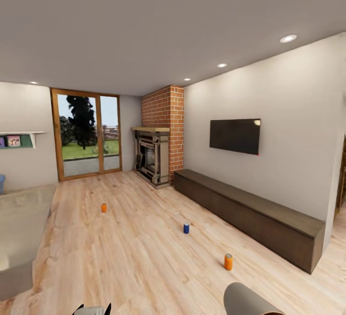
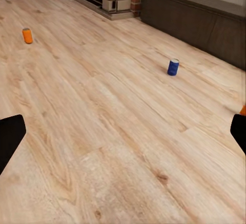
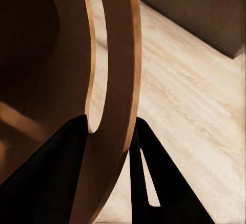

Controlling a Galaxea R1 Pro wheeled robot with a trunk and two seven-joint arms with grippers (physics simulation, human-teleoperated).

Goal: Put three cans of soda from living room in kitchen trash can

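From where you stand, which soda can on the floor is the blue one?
The middle can, standing between the two orange ones: the far can toward the glass door and the near can by the bench.

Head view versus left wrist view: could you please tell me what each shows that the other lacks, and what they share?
Head view adds the wall TV, the glass doors and the rim of the trash can. Left wrist view adds bare floor between the spread fingers of the left gripper. Both share the blue can, far orange can, bench and fireplace.
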